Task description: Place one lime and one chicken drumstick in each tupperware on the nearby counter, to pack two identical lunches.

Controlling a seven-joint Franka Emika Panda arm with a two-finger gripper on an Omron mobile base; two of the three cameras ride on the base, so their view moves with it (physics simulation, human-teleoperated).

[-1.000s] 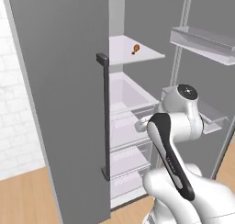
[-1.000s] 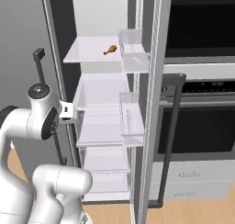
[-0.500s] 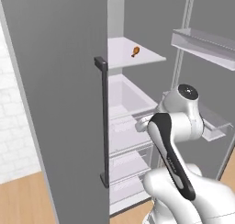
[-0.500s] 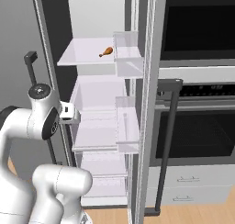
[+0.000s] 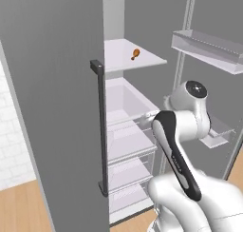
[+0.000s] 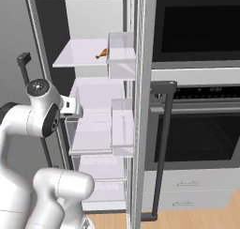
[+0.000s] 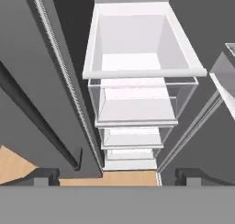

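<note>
The top shelf (image 5: 142, 60) of the open fridge, a pale flat sheet, carries the chicken drumstick (image 5: 135, 53), which lies alone on it toward its back right part, orange-brown, in the left base view; in the right base view the drumstick (image 6: 101, 53) sits at the shelf's (image 6: 79, 54) right side, just beside a clear door bin (image 6: 122, 52). Below the shelf sits a white open drawer (image 7: 137, 48), and under that, clear drawers (image 7: 137, 103) stacked down toward the wooden floor (image 7: 128, 177).

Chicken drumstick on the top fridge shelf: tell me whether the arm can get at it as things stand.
Probably yes. The chicken drumstick lies alone on the open shelf, doors swung wide, nothing in front. The gripper sits lower, at the drawers, jaws open, so it must rise first.
</note>
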